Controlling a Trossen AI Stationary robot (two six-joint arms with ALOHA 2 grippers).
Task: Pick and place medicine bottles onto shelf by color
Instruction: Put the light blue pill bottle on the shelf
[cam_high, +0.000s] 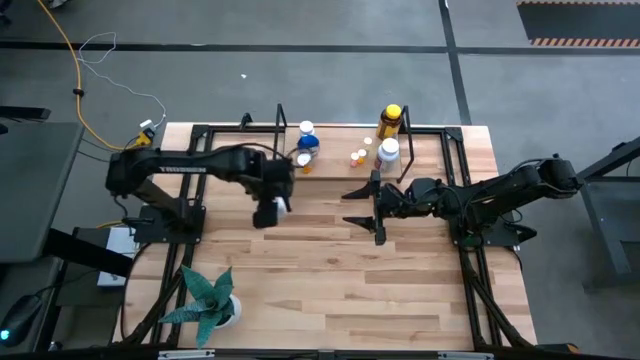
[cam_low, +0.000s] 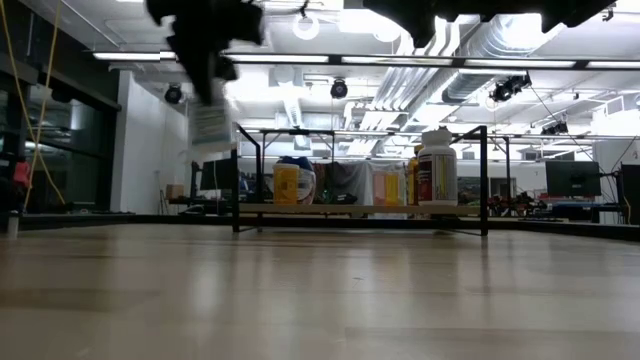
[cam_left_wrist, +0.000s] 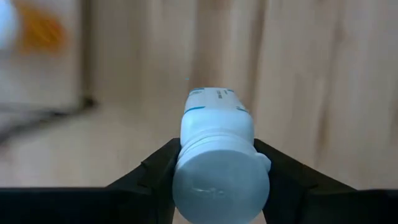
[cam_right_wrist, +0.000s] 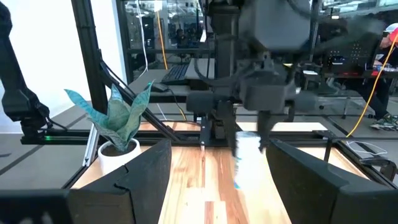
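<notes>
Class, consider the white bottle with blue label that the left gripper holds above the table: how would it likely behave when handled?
The white bottle looks rigid plastic, so probably stiff between the left gripper fingers. Its smooth round body may slip or, laid down, roll. Being small, it is likely light, and might tip if nudged upright.

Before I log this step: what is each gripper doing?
Left gripper: closed on a white bottle, lifted off the table.
Right gripper: open, empty, hovering mid-table.

blurred: held bottle (cam_right_wrist: 247, 155) | cut off: left hand (cam_low: 205, 75), low view
</notes>
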